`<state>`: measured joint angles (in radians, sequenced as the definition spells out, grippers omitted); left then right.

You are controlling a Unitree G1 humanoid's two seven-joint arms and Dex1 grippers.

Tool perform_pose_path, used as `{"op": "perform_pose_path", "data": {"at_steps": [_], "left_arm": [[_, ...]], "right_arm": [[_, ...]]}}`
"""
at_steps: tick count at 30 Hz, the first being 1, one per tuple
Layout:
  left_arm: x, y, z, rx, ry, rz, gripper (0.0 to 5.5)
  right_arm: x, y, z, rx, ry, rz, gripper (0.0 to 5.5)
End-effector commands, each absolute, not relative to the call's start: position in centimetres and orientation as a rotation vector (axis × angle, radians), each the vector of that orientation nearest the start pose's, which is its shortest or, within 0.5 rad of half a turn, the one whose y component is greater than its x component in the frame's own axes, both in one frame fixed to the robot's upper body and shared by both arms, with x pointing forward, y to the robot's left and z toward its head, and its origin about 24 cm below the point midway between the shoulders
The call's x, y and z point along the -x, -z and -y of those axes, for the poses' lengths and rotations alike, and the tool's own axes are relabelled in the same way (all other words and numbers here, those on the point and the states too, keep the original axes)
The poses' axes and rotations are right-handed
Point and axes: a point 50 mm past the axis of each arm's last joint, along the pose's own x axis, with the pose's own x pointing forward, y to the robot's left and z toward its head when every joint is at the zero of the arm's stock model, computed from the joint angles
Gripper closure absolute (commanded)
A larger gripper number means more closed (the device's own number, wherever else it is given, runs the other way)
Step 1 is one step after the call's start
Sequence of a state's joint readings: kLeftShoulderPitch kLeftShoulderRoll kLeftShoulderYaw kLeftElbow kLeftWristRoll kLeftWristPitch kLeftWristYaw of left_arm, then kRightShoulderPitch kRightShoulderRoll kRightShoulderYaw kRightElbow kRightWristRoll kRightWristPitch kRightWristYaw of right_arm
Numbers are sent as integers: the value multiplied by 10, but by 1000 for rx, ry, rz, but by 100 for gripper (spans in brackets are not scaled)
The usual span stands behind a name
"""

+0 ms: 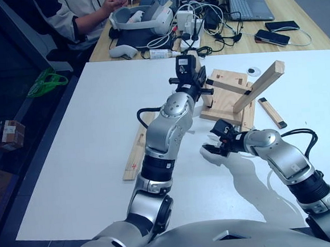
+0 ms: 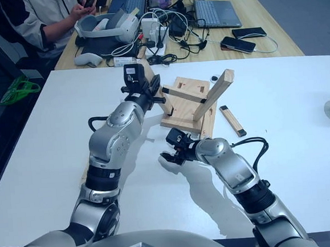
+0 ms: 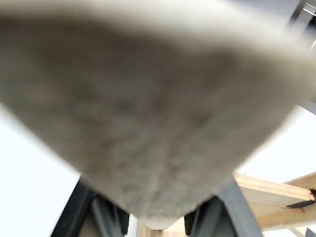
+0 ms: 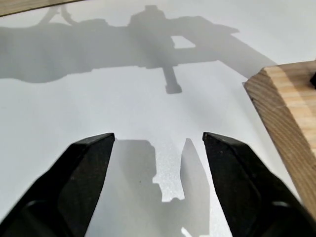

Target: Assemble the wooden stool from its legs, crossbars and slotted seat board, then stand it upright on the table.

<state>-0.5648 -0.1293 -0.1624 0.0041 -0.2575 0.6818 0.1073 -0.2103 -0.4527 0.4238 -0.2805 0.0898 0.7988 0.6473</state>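
Your right gripper [image 4: 158, 143] hung partly open and empty over the white table [image 1: 86, 141], just below the seat board [image 1: 223, 104] at the frame's centre. Your left gripper [image 1: 196, 85] was clamped on a leg [image 3: 148, 123] at the board's left edge. Another leg [image 1: 260, 84] slanted toward the upper right.
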Motion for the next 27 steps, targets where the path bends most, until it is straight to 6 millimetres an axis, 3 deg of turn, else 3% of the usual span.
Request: {"op": "perform_pose_path", "data": {"at_steps": [1, 10, 18, 24, 27], "left_arm": [[-325, -116, -26, 150, 415, -365, 448], [-335, -116, -26, 168, 451, -405, 448], [-309, -108, -12, 25, 576, -348, 448], [-307, -108, -11, 31, 578, -348, 448], [-306, -109, -10, 41, 590, -350, 386]], "right_arm": [[-243, -57, 108, 403, -960, -549, 214], [-244, -57, 107, 407, -965, -547, 214], [-244, -57, 108, 411, -964, -551, 214], [-244, -57, 107, 419, -967, -550, 214], [-245, -57, 108, 427, -967, -551, 214]]}}
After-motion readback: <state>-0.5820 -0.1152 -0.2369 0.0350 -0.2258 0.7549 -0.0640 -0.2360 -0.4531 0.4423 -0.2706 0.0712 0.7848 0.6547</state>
